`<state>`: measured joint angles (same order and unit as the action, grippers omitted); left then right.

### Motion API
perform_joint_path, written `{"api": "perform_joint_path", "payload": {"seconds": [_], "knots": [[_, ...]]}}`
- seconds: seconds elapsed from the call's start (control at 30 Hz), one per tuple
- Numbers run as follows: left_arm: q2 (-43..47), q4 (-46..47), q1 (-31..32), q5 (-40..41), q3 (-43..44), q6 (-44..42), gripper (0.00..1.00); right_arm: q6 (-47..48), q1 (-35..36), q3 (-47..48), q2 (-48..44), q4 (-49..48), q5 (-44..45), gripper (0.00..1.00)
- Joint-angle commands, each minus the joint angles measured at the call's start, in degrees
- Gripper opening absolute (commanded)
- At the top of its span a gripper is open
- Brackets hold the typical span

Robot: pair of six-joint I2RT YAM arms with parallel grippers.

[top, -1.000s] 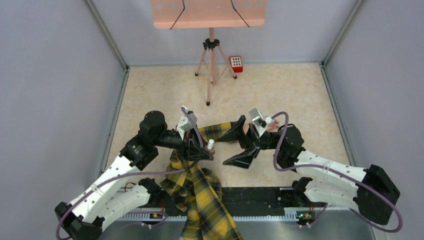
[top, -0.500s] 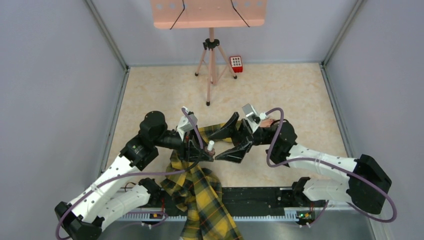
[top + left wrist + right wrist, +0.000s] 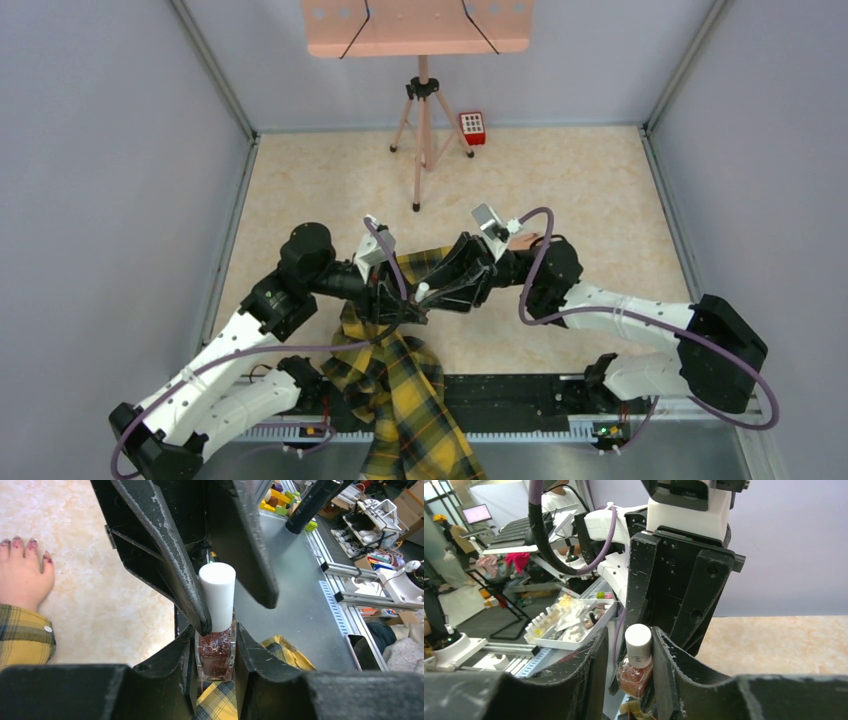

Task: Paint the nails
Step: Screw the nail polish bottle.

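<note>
My left gripper (image 3: 216,636) is shut on the glass body of a dark red nail polish bottle (image 3: 216,652), held upright with its white cap (image 3: 217,595) on. My right gripper (image 3: 629,641) reaches over from the right, and its jaws straddle the cap (image 3: 638,645). One finger touches the cap; the other stands a small gap away. In the top view both grippers meet over the plaid sleeve (image 3: 400,385) around the cap (image 3: 423,291). The pale mannequin hand (image 3: 22,577) lies flat on the table, its nails (image 3: 17,542) smeared dark red. My right arm hides most of it from above.
A pink tripod (image 3: 423,130) carrying a pink board (image 3: 415,25) stands at the back, with a small red keypad box (image 3: 472,128) beside it. Grey walls enclose the table on three sides. A black rail (image 3: 520,398) runs along the near edge.
My right arm has swung left to the bottle, and its jaws have narrowed from wide open to either side of the cap. The left gripper and bottle have stayed put.
</note>
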<state>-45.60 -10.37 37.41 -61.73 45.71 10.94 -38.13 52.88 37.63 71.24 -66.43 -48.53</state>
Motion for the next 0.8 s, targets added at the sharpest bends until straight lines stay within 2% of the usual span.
{"api": "perform_joint_path", "payload": {"seconds": [0.0,0.1,0.13,0.4,0.77], "knots": [[0.7,1.5,0.3,0.5,1.5,-1.5,0.00,-2.2,0.7,3.3,1.0,-4.6,-2.8,0.29],[1.0,1.2,0.3,1.9,1.5,-2.0,0.00,-2.2,0.7,4.3,1.5,-1.9,-3.7,0.04],[1.2,1.1,0.3,2.4,1.5,-2.2,0.00,-1.8,0.8,4.6,1.5,-0.4,-3.7,0.00],[3.0,-0.4,0.2,9.9,1.6,-3.9,0.00,3.5,0.9,4.8,1.4,10.3,-1.1,0.00],[5.3,-2.8,0.2,28.1,1.1,-6.2,0.00,8.5,1.5,5.6,2.7,24.8,6.1,0.00]]}}
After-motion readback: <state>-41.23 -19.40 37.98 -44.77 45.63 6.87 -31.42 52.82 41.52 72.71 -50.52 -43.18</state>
